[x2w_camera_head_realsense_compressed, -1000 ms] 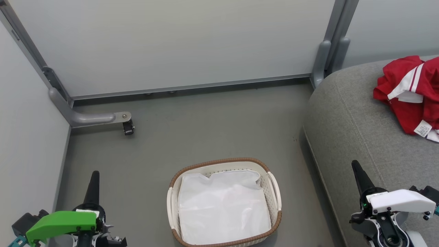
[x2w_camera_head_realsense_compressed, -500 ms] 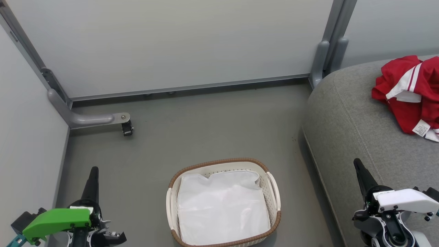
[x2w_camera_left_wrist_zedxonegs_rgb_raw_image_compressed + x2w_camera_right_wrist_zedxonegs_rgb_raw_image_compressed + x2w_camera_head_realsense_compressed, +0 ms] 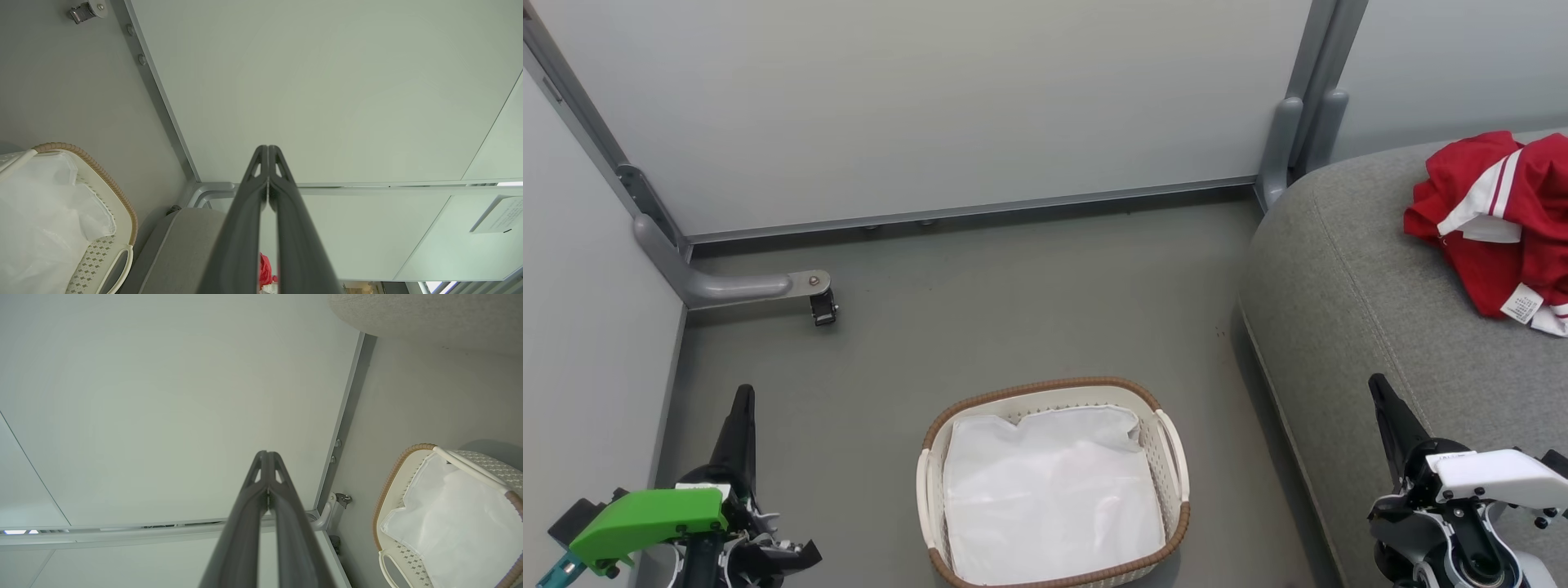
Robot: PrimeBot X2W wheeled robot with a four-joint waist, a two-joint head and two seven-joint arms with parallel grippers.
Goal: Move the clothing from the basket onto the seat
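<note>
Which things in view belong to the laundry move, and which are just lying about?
Job:
- bright red garments with white stripes
- oval cream perforated basket with brown woven rim
- large grey fabric sofa cushion

Lying about:
- plain white liner sheet
- grey metal partition foot with black caster

We see open grey floor [image 3: 1029, 294] across the middle of the frame, between the back partition panel [image 3: 931, 106] and the basket [image 3: 1045, 382] at lower centre. A castor bracket [image 3: 743, 287] juts in at the left, where the side panel [image 3: 588, 327] closes the edge. The seat [image 3: 1339, 294] walls off the right; its near surface is free, the clothing [image 3: 1478, 237] heaped at upper right. The basket's mouth lies open above its white liner [image 3: 1054, 498].
</note>
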